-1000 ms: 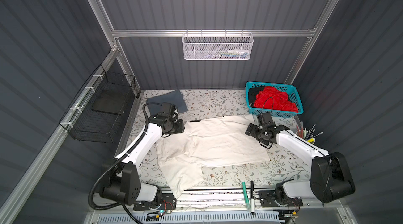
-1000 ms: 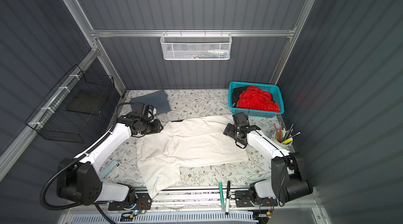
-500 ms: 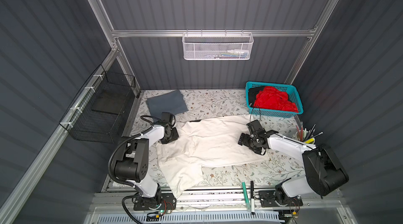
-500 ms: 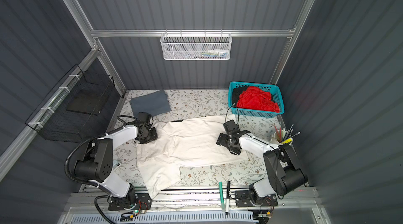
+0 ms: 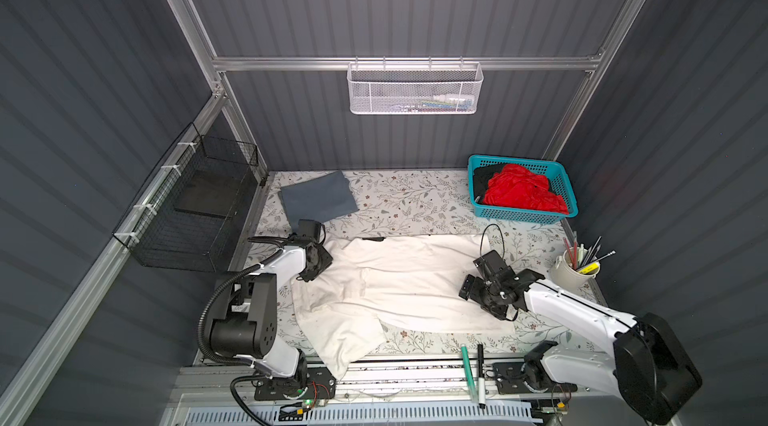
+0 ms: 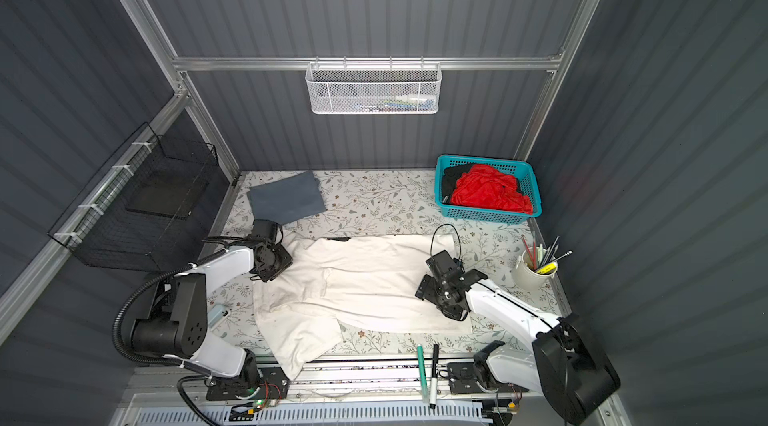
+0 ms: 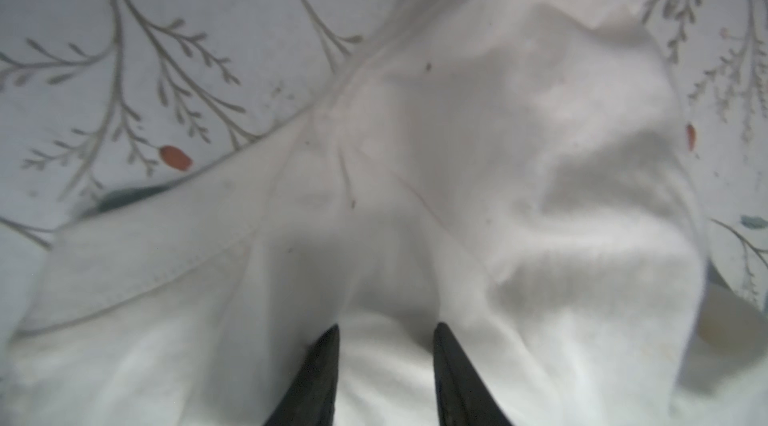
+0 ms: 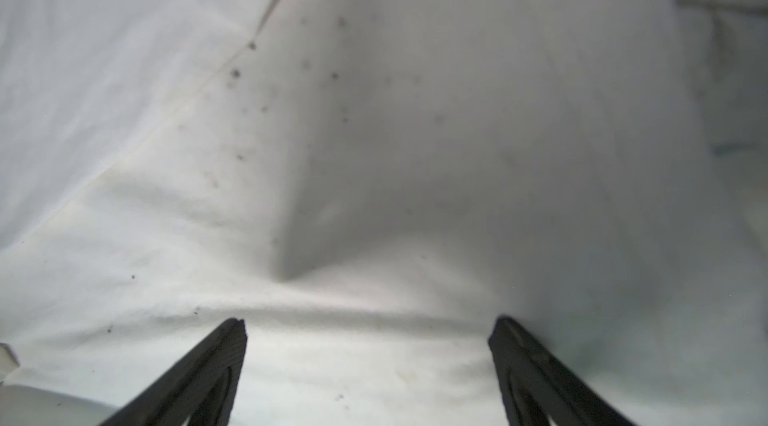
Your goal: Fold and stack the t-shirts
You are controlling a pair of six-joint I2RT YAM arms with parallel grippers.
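The off-white t-shirt lies spread on the floral table, one part hanging over the front edge. My left gripper is down on its left sleeve. It is open by a narrow gap, and cloth bulges between the fingers. My right gripper stands wide open with its tips on the shirt's right half. A folded slate-grey t-shirt lies at the back left. The red t-shirt and the black t-shirt are crumpled in the teal basket.
A cup of pens stands at the right edge. Two markers lie on the front rail. A black wire basket hangs on the left wall and a white mesh basket on the back rail.
Both arms have come down and toward the front. The left gripper went from beside the grey shirt onto the sleeve. The right gripper moved onto the shirt's right half.
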